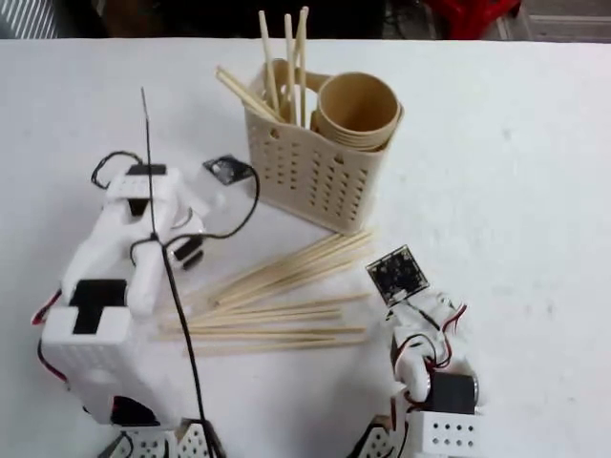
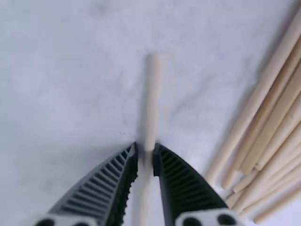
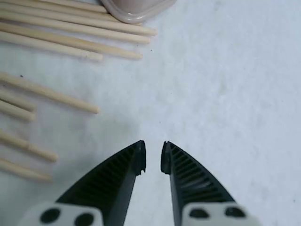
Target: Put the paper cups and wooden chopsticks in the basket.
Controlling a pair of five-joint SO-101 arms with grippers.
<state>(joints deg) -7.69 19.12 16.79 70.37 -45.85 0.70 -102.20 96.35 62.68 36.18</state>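
Observation:
A beige perforated basket (image 1: pixel 305 176) stands at the table's far middle. It holds stacked paper cups (image 1: pixel 358 110) and a few upright wooden chopsticks (image 1: pixel 286 57). Several loose chopsticks (image 1: pixel 277 305) lie fanned on the table in front of it, between the two arms. My left gripper (image 2: pixel 146 153) is shut on one chopstick (image 2: pixel 151 94), beside the near ends of the pile (image 2: pixel 268 127). My right gripper (image 3: pixel 153 153) is narrowly open with nothing between its fingers. It hangs over bare table, just off the chopsticks' ends (image 3: pixel 70 40) and the basket's corner (image 3: pixel 136 7).
A thin black cable (image 1: pixel 167 258) runs from the front edge up across the left arm (image 1: pixel 115 277). The right arm (image 1: pixel 430 372) sits at the front right. The white table (image 1: pixel 516 210) has free room to the right of the basket.

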